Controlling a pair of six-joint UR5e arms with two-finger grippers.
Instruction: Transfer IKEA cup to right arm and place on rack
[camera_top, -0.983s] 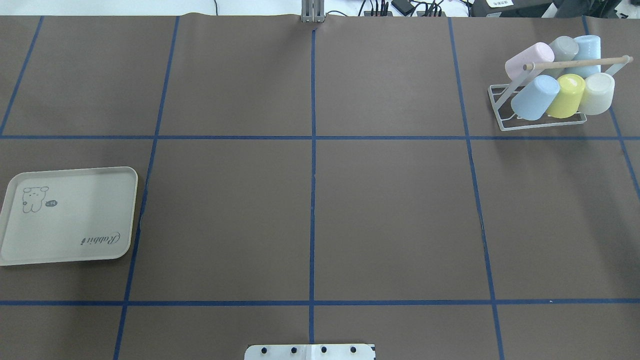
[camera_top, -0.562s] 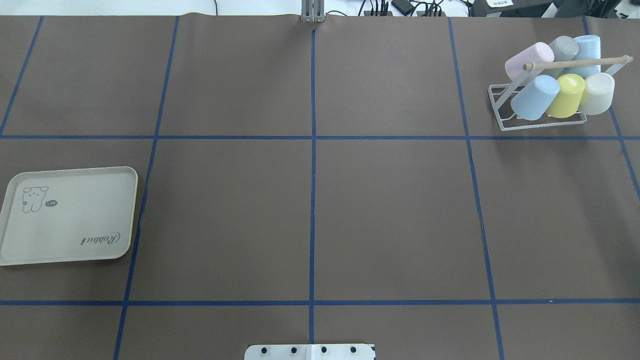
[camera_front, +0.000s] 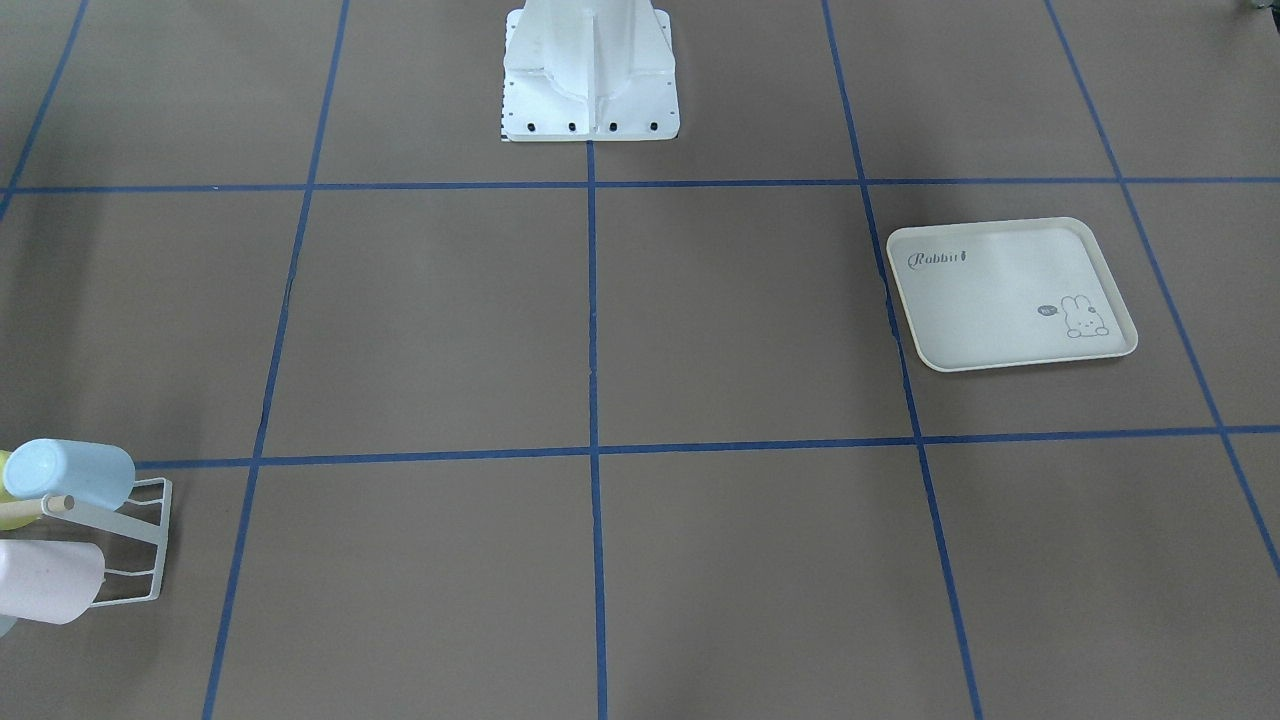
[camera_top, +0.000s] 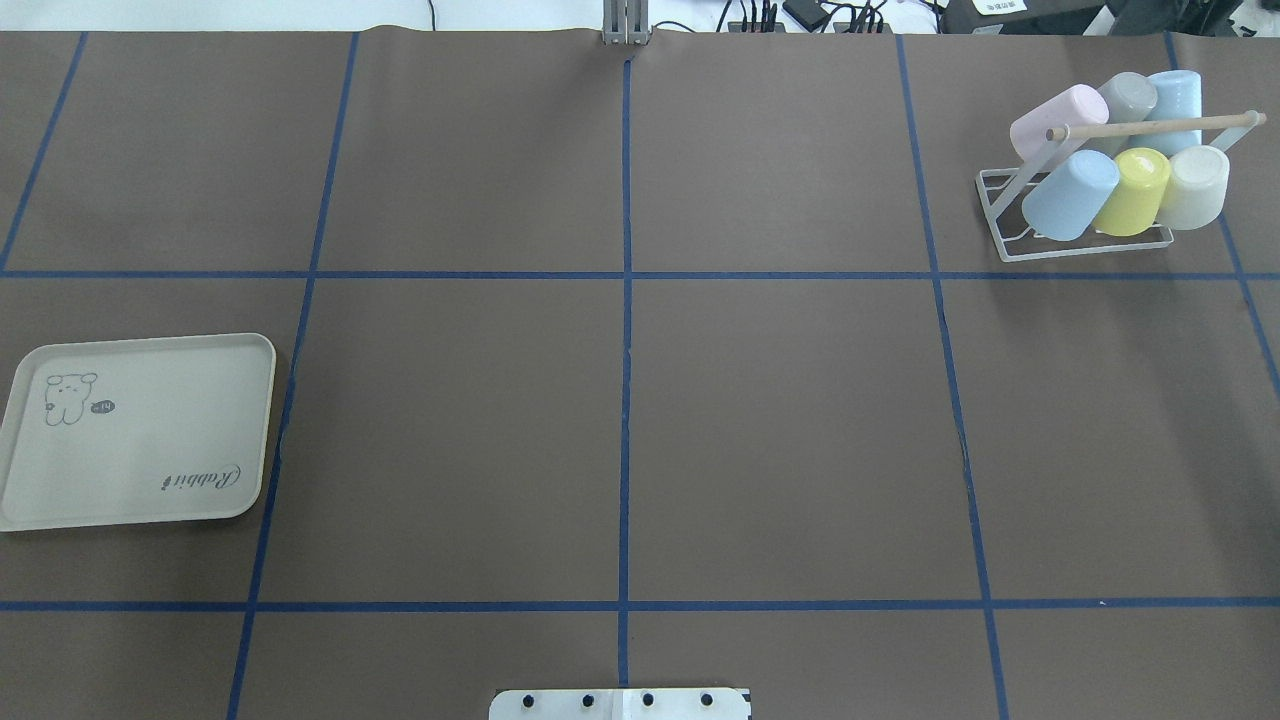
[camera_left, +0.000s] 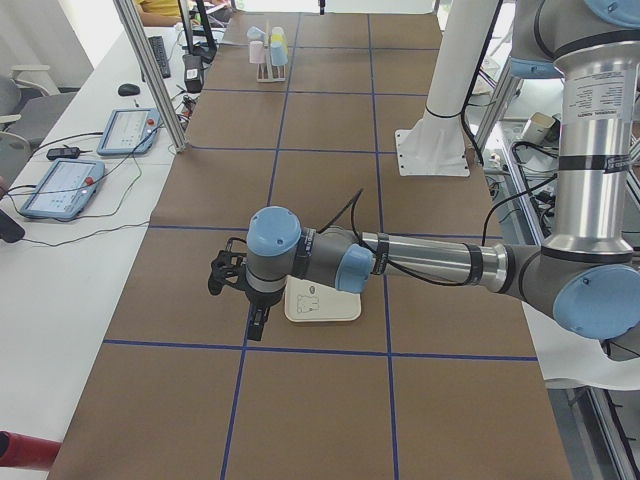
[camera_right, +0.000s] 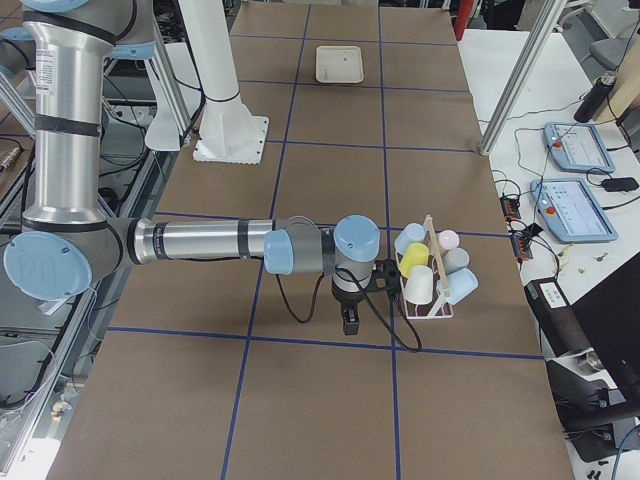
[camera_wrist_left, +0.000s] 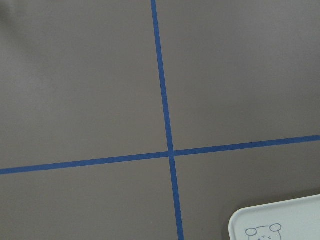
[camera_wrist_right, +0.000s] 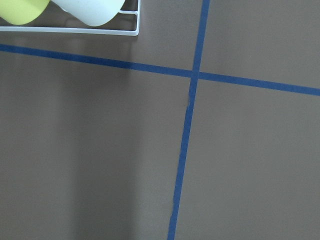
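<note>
the cream tray (camera_top: 150, 440) on the table (camera_top: 780, 430) reads "rabbit" beside a rabbit drawing. the left arm (camera_left: 430, 262) stretches out low and level, and the left pincer (camera_left: 257, 326) points down just beside the tray. the right pincer (camera_right: 348, 322) hangs down near the rack (camera_top: 1022, 183). i cannot tell whether either pincer is spread or pressed together. six cups (camera_top: 1070, 195) sit on the rack at the table's far right corner, long axes tilted, bases angled upward.

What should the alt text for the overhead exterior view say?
A white wire rack at the far right holds six pastel cups, three on each side of its wooden dowel. A cream rabbit tray lies at the near left, no cup on it. Neither arm is in view.
</note>
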